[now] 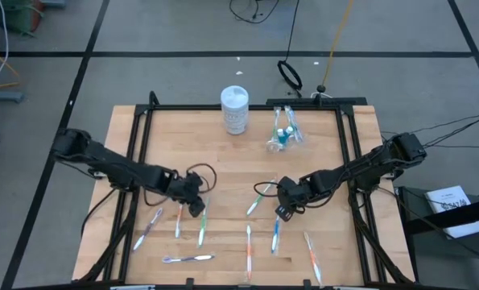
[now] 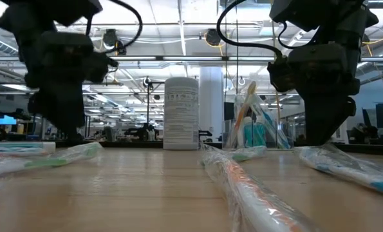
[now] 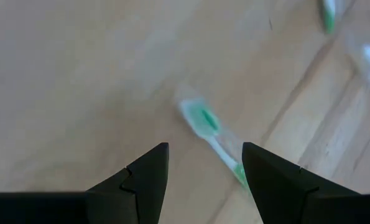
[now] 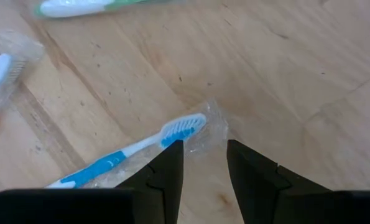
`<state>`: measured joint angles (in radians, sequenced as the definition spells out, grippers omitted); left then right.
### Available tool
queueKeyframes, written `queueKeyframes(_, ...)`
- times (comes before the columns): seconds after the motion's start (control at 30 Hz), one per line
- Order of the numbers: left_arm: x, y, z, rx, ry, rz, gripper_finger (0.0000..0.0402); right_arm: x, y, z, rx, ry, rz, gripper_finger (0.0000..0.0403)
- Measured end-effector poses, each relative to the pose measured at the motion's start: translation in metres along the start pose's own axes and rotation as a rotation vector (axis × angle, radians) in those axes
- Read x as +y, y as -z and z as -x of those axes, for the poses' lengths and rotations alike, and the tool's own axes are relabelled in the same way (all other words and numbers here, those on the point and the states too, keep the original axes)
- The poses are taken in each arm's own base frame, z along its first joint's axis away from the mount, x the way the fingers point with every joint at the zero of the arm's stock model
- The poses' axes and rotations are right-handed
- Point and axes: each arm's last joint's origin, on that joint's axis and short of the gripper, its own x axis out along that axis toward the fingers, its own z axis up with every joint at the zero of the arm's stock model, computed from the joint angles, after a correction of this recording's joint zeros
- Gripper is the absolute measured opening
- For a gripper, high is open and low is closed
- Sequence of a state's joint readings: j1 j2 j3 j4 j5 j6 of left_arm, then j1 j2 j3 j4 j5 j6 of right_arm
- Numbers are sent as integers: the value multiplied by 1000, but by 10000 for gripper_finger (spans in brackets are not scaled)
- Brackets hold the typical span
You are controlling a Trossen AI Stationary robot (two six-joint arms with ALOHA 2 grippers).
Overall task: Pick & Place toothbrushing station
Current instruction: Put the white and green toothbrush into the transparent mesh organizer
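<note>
Near edge of the desk [image 1: 223, 145]: several wrapped toothbrushes are laid flat and scattered. An orange brush [image 1: 248, 251] and a second orange one [image 1: 312, 256] are seen nearest the front, with a pale brush [image 1: 187, 258] lying crosswise to the left.

Next row back: a blue-handled brush [image 1: 276, 234] is found just below the right tool [image 1: 282, 211]. In the right wrist view the same brush [image 4: 119, 158] is seen in clear wrap, bristle head beside the tips of the tool [image 4: 204, 163]. The fingers are parted a little; nothing is held between them.

Left side: the left tool [image 1: 196, 205] is lowered over a green-handled brush [image 1: 201, 229]. In the left wrist view the brush head [image 3: 203, 121] is seen between and beyond the two fingers, which are spread well apart with nothing gripped. Two more brushes [image 1: 148, 229] are laid beside it, to the left.

Middle: a green brush [image 1: 259, 198] is angled just left of the right tool.

Far side: a clear cup [image 1: 282, 134] is stood upright, holding brushes and a blue tube. A white canister [image 1: 234, 109] is placed beside it, to the left, apart.
</note>
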<state>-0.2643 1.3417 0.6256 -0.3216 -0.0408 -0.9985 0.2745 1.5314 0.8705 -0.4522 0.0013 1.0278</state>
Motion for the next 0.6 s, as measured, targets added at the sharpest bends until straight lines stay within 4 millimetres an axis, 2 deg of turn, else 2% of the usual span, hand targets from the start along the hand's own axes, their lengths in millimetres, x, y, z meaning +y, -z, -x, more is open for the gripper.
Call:
queueKeyframes(0.2, -5, 7, -33, 65, 4, -7, 209, 1, 0, 0, -6, -6, 25, 116)
queueKeyframes(0.37, -4, 6, -41, 65, -7, 4, 203, 1, -1, 0, -10, -14, 27, 116)
queueKeyframes(0.6, -5, 5, -42, 37, -4, -20, 122, 3, -2, 0, -29, -28, 88, 116)
